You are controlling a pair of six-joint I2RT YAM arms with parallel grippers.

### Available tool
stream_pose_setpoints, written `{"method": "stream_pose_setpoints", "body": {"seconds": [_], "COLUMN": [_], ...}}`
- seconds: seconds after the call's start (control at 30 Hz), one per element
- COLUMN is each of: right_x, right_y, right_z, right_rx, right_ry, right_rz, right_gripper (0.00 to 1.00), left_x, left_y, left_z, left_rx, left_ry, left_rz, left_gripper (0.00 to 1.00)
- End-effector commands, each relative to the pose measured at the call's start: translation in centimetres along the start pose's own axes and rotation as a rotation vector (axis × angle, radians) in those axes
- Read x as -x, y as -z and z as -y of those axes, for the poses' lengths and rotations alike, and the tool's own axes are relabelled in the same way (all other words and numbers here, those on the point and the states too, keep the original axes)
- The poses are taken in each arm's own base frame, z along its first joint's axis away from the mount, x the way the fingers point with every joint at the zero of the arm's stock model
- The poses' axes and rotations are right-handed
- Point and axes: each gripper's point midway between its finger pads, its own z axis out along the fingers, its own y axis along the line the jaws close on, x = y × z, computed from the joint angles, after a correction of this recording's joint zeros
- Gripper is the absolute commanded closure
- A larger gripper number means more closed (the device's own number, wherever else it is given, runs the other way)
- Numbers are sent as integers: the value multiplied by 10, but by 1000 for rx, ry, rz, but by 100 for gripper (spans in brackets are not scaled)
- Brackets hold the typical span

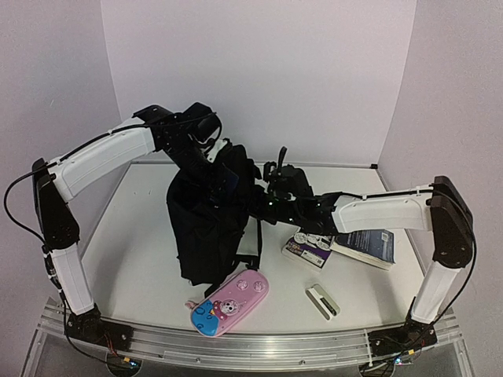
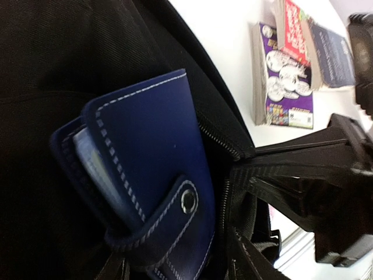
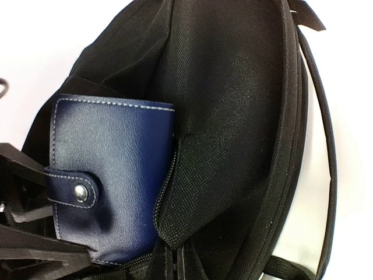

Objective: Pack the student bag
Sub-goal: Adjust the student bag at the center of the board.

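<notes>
Top view: student bag (image 1: 204, 236) stands upright mid-surface (image 1: 134, 243). Left hand (image 1: 222, 166) is at its top, right hand (image 1: 266, 192) on its right side. Pencil case (image 1: 229, 302) lies just in front, unpacked.

Left wrist: navy wallet (image 2: 145, 169) sits partly in the pocket mouth with its snap strap (image 2: 157, 217) outside and the zipper (image 2: 218, 143) right against it. Left hand's fingers are faint black-on-black, but it's releasing, not grasping.

Right wrist: right hand is clenched on the bag's zipper edge, holding the mouth open.

Risks:
- Wallet isn't seated and could slide back out if left unsupported.
- Strap may snag the zipper teeth on a push.
- If the fabric slips from the right hand, the mouth collapses and the soft bag may slump onto the pencil case.
</notes>
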Motion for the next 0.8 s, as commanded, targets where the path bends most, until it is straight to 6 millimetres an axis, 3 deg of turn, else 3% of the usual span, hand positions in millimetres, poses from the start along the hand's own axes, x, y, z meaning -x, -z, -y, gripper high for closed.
{"method": "stream_pose_setpoints", "body": {"seconds": [0.0,0.2,0.4,0.53,0.63,0.77], "right_x": [44,44,44,44,44,48], "right_y": [16,15,16,14,13,16], "right_z": [-23,-23,-23,-23,-25,-22], "right_rx": [49,48,49,48,52,39], "right_ry": [4,10,12,15,15,14], "right_rz": [131,129,131,131,129,150], "right_gripper": [100,100,100,100,100,100], "left_x": [28,25,19,17,16,23], "left_y": [43,29,11,2,-7,1], "left_z": [-4,-2,-15,-9,-4,-2], "left_rx": [-40,-126,-83,-132,-167,-197], "left_ry": [41,92,142,158,175,204], "left_rz": [151,126,85,76,66,111], "left_gripper": [44,55,55,53,66,94]}}
